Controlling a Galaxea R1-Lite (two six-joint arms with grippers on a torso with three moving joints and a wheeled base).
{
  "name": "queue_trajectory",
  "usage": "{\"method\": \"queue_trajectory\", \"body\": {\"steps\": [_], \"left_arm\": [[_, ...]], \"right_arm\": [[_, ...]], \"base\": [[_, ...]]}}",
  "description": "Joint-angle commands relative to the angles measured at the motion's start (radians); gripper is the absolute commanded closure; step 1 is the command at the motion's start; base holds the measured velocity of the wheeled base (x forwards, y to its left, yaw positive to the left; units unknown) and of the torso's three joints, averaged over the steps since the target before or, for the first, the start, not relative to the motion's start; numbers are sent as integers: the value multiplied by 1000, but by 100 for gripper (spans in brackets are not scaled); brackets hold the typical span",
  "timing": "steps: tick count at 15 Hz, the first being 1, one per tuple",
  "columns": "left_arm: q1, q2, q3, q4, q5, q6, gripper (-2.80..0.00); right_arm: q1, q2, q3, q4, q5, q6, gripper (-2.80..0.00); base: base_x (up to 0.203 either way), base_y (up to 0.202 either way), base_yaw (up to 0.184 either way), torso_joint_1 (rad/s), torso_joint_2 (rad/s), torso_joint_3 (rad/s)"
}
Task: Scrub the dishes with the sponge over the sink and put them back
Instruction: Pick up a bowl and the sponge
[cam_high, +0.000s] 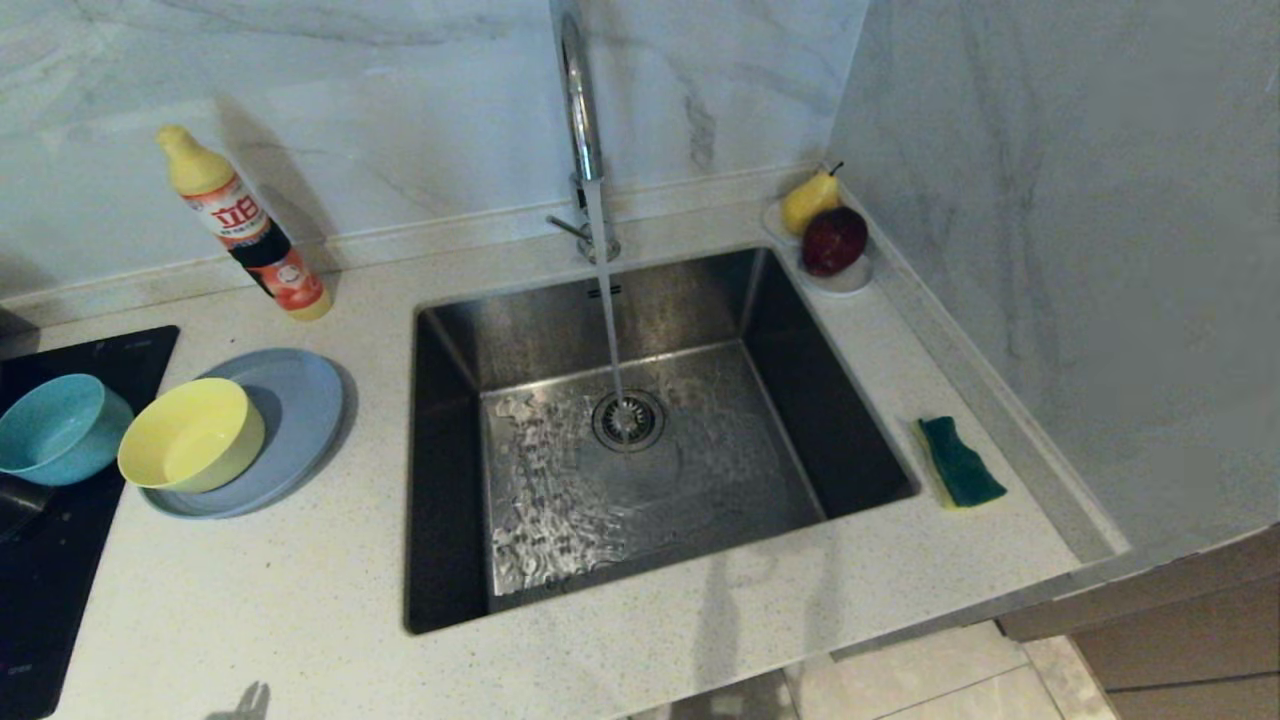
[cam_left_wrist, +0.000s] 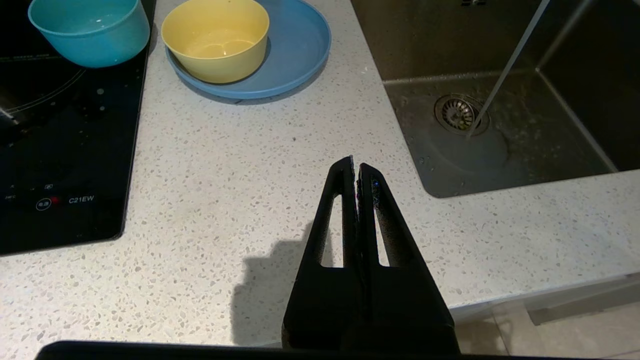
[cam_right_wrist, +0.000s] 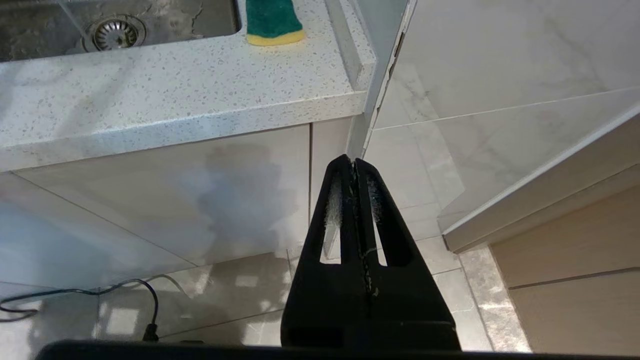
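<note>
Water was seen running from the tap (cam_high: 580, 110) into the sink (cam_high: 640, 440). The yellow bowl (cam_high: 192, 434) sat on the plate (cam_high: 290, 400), the teal bowl (cam_high: 60, 428) beside it on the hob (cam_high: 60, 560). The sponge (cam_high: 958, 462) lay on the desk (cam_high: 260, 610) right of the sink. The left pincer (cam_left_wrist: 356, 167) was held closed and empty above the desk; the right pincer (cam_right_wrist: 353, 165), likewise closed and empty, was kept out past the desk's front edge, higher than its top.

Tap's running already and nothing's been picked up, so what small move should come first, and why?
Probably open the right gripper and reach forward and down toward the sponge, which lies untouched on the counter right of the sink. Both grippers are shut and empty, and the left gripper hangs nearer the dishes.
</note>
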Motion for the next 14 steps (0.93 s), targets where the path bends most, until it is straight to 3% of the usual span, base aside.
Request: {"method": "queue_trajectory", "body": {"steps": [1, 9, 14], "left_arm": [[0, 5, 40, -1, 0, -1, 0], [0, 5, 40, -1, 0, -1, 0], [0, 5, 40, -1, 0, -1, 0]], "right_arm": [[0, -2, 1, -3, -4, 11, 0], [0, -2, 1, -6, 31, -150, 0], [0, -3, -3, 8, 33, -155, 0]], "base": [[0, 0, 0, 0, 0, 0], [0, 0, 0, 0, 0, 0], [0, 0, 0, 0, 0, 0]]}}
